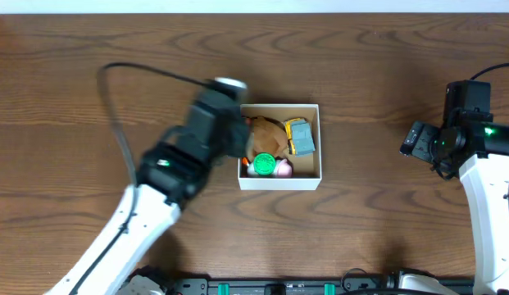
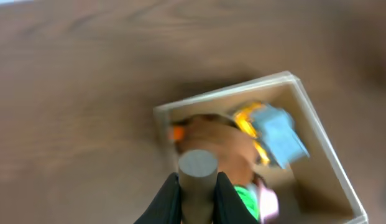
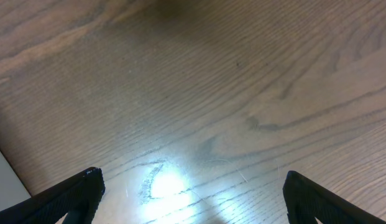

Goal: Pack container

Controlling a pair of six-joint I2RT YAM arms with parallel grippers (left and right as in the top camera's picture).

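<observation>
The container (image 1: 279,181) is a small white box with a tan inside, at the table's middle. It holds a brown toy (image 1: 266,133), a grey and yellow toy (image 1: 301,137), a green round toy (image 1: 264,164) and a pink piece (image 1: 284,168). My left gripper (image 1: 227,92) is shut on a grey cylinder (image 2: 197,169) and hangs over the container's left rim (image 2: 230,93). The left wrist view is blurred and shows the brown toy (image 2: 219,142) and the blue-grey toy (image 2: 278,134) below. My right gripper (image 3: 191,198) (image 1: 415,139) is open and empty over bare wood, far right of the container.
A black cable (image 1: 123,98) loops over the table behind the left arm. The table's far edge meets a white strip (image 1: 254,5). The arm bases stand at the front edge (image 1: 279,287).
</observation>
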